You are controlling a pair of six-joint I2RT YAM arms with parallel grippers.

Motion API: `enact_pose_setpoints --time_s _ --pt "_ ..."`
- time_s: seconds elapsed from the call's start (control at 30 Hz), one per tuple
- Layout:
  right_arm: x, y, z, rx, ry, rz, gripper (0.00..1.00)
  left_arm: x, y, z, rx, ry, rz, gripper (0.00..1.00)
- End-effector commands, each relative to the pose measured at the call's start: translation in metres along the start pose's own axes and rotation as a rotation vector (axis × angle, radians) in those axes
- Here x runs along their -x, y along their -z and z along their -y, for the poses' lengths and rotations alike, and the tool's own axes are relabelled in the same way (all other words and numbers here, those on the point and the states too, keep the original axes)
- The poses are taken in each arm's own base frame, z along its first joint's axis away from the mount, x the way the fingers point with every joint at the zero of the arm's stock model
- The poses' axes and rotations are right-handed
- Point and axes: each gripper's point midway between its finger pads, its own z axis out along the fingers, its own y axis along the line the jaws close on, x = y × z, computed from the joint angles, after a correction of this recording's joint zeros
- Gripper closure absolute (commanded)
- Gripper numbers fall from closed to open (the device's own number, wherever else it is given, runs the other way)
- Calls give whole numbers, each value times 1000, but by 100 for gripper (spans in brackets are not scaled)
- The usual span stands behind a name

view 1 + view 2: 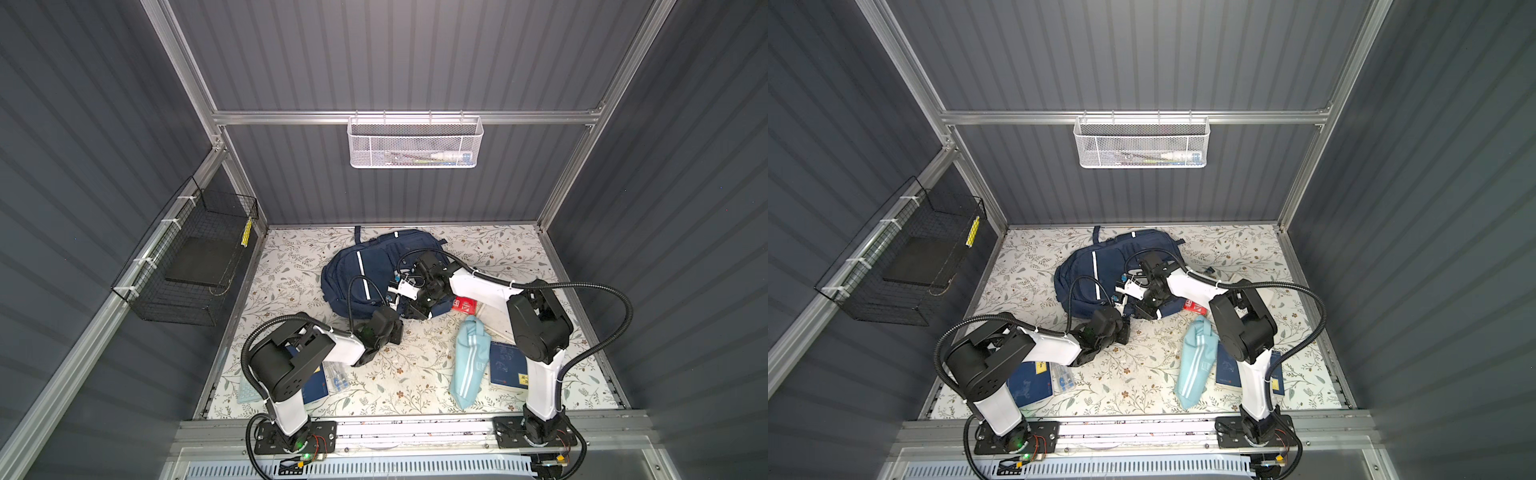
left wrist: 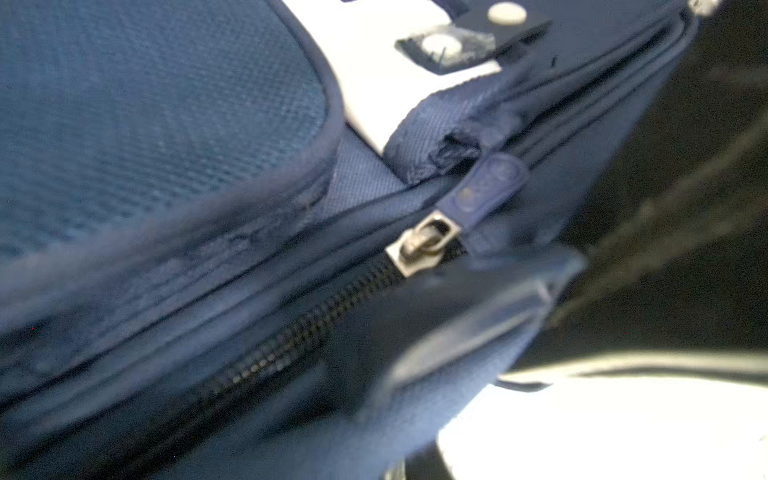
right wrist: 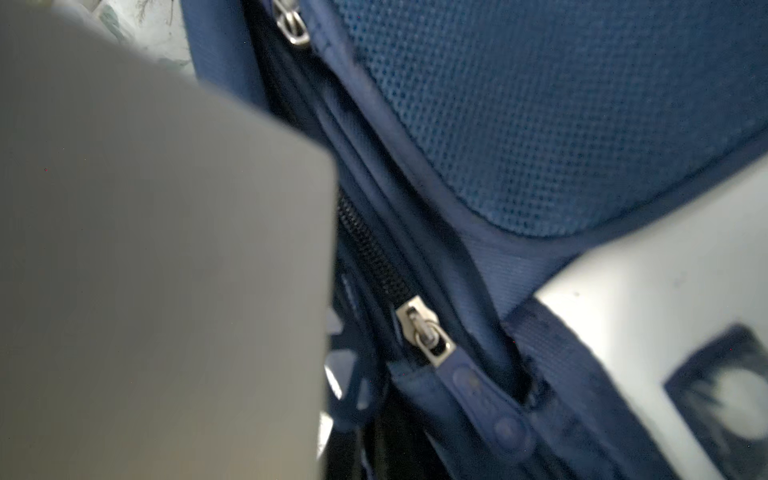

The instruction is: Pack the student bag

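Here, the backpack (image 1: 353, 266) lies at the middle of the worktop's (image 1: 407, 374) back edge. The left gripper (image 1: 397, 326) and right gripper (image 1: 415, 309) meet at its near side by a zip slider (image 2: 424, 245), each pressed together; what they pinch, I cannot tell.

Navy student bag (image 1: 340, 274), white-striped, lies flat on floral mat (image 1: 291, 266), toward rear.

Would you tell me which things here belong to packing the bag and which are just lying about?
For the job: bag, its zip slider, pouch, left notebook, right notebook, red pack, clear packet (likely to be packed).
Just there: white basket, black wire basket, both on the walls.
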Motion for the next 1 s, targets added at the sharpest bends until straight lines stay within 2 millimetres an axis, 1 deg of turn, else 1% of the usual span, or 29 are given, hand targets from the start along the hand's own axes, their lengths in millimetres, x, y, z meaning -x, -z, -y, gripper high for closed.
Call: enact_pose_setpoints --time_s 0.0,0.07,0.1,0.17,0.3,0.5,0.57,0.6,0.73,0.83,0.9,0.97 --pt "-9 -9 -22 94 10 -39 100 19 10 -14 58 33 24 100" --pt "-9 -7 -20 91 4 -40 100 18 17 -25 66 85 7 100" --pt "-8 -6 -18 87 1 -37 100 18 20 -28 71 93 0 100" --pt "-9 -4 -15 79 -4 -38 100 15 27 -30 79 90 -20 100" --pt "-10 0 -10 58 -15 -41 100 8 37 -42 117 121 -62 100" --pt "-9 2 -9 55 -23 -41 100 7 51 -52 140 161 -70 100" --pt "-11 3 -8 46 -25 -49 100 7 58 -56 152 172 -74 100" --pt "-13 3 -7 42 -26 -55 100 7 63 -61 166 180 -81 100" --pt "-19 5 -1 -3 -13 -69 100 17 81 -85 184 239 -82 100" --pt "-19 9 7 -58 5 -64 100 27 93 -92 177 247 -77 100" --pt "-21 13 18 -128 18 -61 100 31 98 -96 171 258 -75 100" --pt "-17 19 25 -187 32 -38 100 32 99 -92 148 239 -87 100"
